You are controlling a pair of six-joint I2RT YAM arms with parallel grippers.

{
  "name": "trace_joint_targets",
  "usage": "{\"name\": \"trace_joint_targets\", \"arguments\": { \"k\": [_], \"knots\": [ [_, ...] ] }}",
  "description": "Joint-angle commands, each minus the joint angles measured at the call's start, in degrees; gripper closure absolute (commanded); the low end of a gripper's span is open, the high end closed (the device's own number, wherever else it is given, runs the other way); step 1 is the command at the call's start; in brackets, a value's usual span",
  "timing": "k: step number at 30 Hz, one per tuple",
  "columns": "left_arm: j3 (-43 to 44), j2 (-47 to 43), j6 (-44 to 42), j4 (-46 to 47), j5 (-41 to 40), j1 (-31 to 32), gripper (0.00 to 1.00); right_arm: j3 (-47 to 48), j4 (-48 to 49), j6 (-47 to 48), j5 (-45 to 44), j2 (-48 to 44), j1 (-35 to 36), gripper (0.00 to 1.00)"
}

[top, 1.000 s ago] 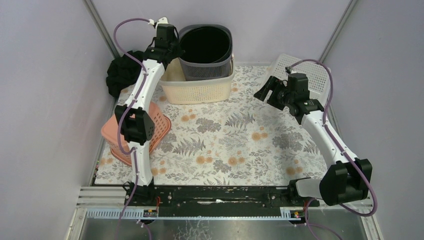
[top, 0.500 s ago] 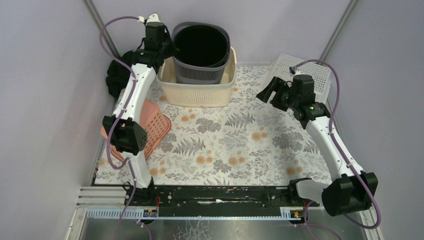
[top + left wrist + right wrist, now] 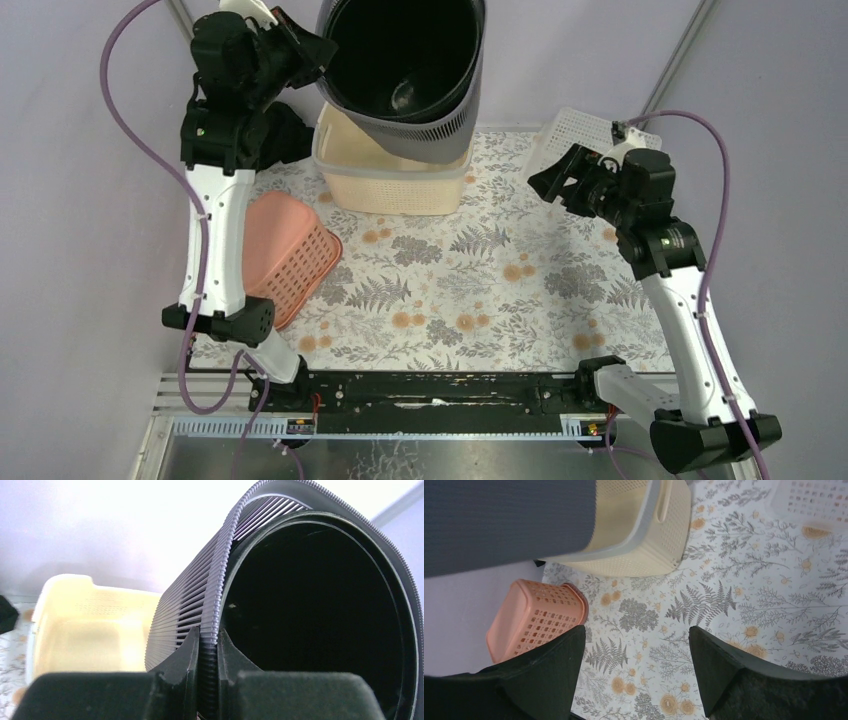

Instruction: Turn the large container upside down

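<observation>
Above the cream basket, the left gripper has raised the large container, rim pinched, seemingly clear to flip; right gripper spread.

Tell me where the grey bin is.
Top view: the grey bin hangs far back, left of centre, tilted over the cream basket, rim pinched in the left hand.

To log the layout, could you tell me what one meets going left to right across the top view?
Pink basket → cream basket → white basket; the dark slatted bin overlaps the cream one, so it is left out.
</observation>
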State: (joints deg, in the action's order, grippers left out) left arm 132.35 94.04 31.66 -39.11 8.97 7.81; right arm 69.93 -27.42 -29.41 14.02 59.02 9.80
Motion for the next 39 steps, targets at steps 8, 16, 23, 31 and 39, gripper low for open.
{"name": "trace_joint_targets", "arguments": {
  "k": [8, 16, 23, 31, 39],
  "knots": [
    [-12.4, -16.7, 3.0, -4.1, 21.3, -0.4, 1.00, 14.0, -10.6, 2.8, -2.5, -5.7, 0.2, 0.17],
    [-33.8, -31.1, -0.7, -5.3, 19.4, -0.3, 1.00, 14.3, -13.0, 2.9, -0.1, -7.0, 0.2, 0.18],
    [-50.8, -37.2, -3.3, 0.3, 16.8, -0.3, 1.00, 12.9, -13.1, 3.4, 5.0, -4.5, 0.2, 0.20],
    [-62.0, -36.2, -4.4, 9.1, 14.0, 2.8, 1.00, 14.9, -14.8, 5.7, 8.6, 0.9, 0.2, 0.22],
    [-63.6, -32.5, -7.9, 18.1, 6.3, 11.0, 1.00, 18.3, -14.8, 6.7, 10.7, 5.0, 0.8, 0.24]
  ]
}}
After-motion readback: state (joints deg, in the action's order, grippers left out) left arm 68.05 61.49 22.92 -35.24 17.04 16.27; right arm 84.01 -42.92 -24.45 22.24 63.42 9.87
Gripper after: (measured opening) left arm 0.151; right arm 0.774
